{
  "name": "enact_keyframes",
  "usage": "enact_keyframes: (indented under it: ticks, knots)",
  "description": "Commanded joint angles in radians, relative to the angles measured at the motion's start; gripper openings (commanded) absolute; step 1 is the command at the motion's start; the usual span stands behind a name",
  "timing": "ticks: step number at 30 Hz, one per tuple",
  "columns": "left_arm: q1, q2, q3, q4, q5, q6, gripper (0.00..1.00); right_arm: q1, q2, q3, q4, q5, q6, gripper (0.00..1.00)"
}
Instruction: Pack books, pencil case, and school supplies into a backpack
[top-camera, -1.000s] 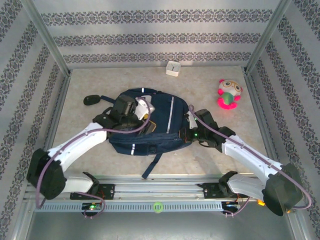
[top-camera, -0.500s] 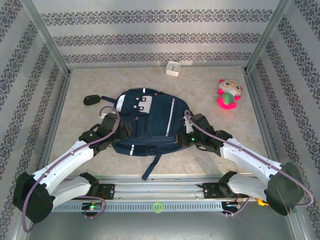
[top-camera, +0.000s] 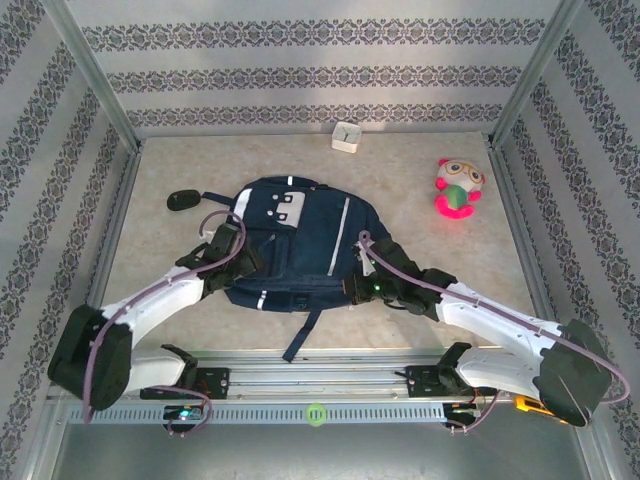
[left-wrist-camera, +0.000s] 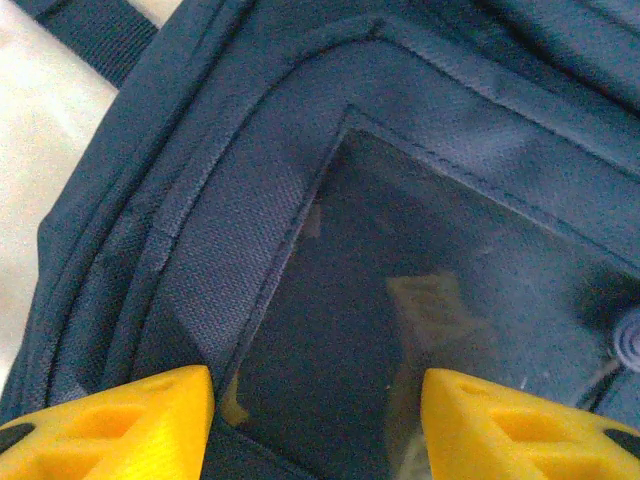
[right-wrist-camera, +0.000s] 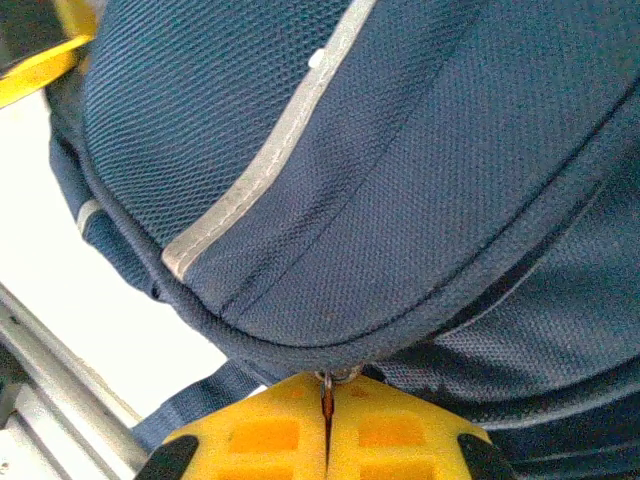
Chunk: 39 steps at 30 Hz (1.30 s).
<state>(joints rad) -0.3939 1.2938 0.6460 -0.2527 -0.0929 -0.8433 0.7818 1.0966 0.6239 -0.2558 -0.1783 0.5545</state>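
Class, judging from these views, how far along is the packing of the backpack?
Done: the backpack looks closed from above; its contents are hidden. In hand: the right gripper pinches a zipper pull; the left gripper hovers open. Left: the pencil case sits outside it, unpacked.

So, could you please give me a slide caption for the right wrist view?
Right gripper shut on what looks like a zipper pull at the navy backpack's seam.

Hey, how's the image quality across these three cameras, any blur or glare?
Top external: even light, sharp, faint shadows around the backpack. Left wrist: slightly soft, with a glossy sheen on the backpack's dark panel. Right wrist: fabric weave crisp, but the table is blown out white.
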Motion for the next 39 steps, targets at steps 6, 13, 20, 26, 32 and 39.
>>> enact_keyframes:
  ticks: [6, 13, 20, 26, 32, 39]
  knots:
    - [0.081, 0.304, 0.188, 0.271, 0.104, 0.155, 0.61, 0.084, 0.057, -0.011, 0.087, 0.029, 0.07, 0.0]
    - [0.083, 0.343, 0.292, 0.294, 0.169, 0.284, 0.64, 0.085, 0.083, 0.01, 0.087, 0.028, 0.043, 0.0]
    - [0.066, 0.057, 0.253, 0.255, 0.348, 0.816, 0.66, 0.029, 0.039, -0.006, 0.089, -0.022, 0.015, 0.0]
    - [0.027, -0.082, 0.2, 0.082, 0.812, 1.559, 0.61, 0.002, 0.031, -0.006, 0.088, -0.055, -0.002, 0.0]
    - [-0.142, 0.01, 0.278, -0.09, 0.783, 1.903, 0.66, -0.004, 0.026, -0.017, 0.102, -0.055, 0.001, 0.0]
    - [-0.25, 0.142, 0.3, 0.031, 0.734, 1.934, 0.66, -0.013, 0.03, -0.018, 0.104, -0.068, 0.005, 0.0]
